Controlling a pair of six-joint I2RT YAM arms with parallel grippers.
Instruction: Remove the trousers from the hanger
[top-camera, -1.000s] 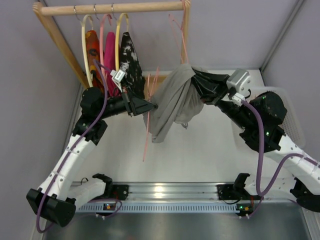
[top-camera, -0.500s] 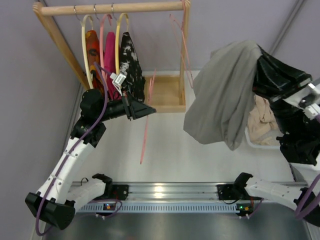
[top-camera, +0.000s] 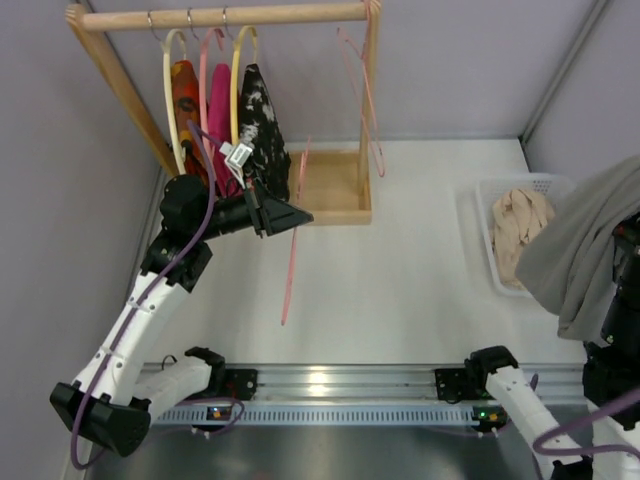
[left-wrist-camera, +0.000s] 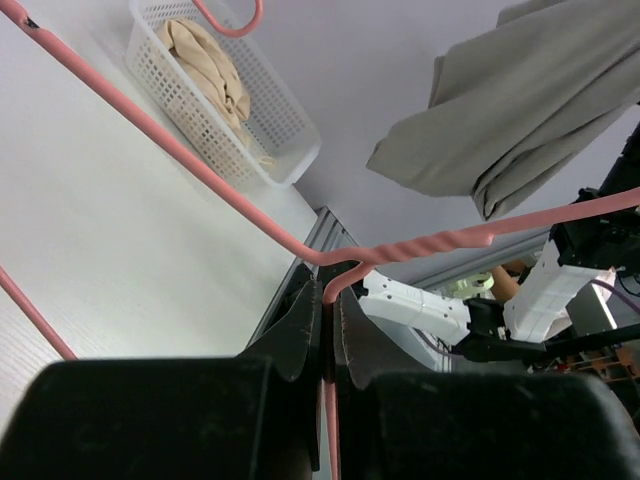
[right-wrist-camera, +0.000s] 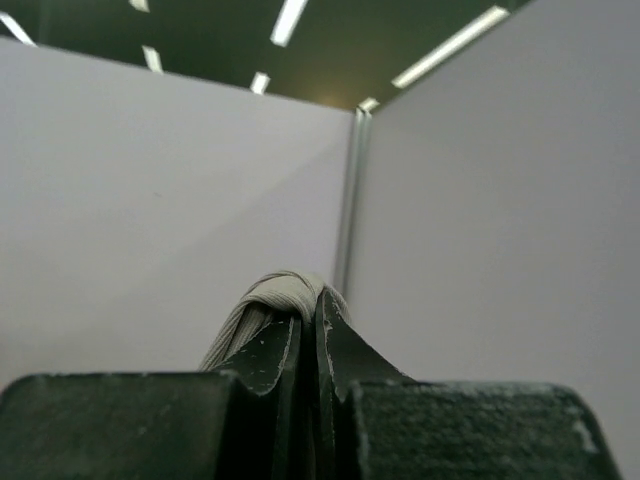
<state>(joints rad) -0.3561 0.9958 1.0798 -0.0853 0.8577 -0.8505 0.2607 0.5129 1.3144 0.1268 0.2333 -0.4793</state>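
Note:
The grey trousers (top-camera: 588, 250) hang in a bunch at the far right edge of the top view, beside the basket and free of the hanger. My right gripper (right-wrist-camera: 308, 320) is shut on a fold of their fabric (right-wrist-camera: 272, 300); in the top view its fingers are out of frame, past the right edge. The thin pink hanger (top-camera: 291, 262) is bare and dangles slantwise over the table left of centre. My left gripper (top-camera: 298, 215) is shut on its wire, seen pinched between the jaws (left-wrist-camera: 328, 300). In the left wrist view the trousers (left-wrist-camera: 520, 100) show high at the right.
A wooden rack (top-camera: 220, 15) at the back left carries several hung garments (top-camera: 262, 120) and a spare thin pink hanger (top-camera: 362, 90). Its wooden base (top-camera: 335, 190) sits behind the left gripper. A white basket (top-camera: 480, 205) with beige cloth (top-camera: 520, 225) stands at the right.
The right gripper pulled the trousers off the hanger, lifted them and swung them to the far right past the basket. The left gripper stayed put with the hanger, which is now bare.

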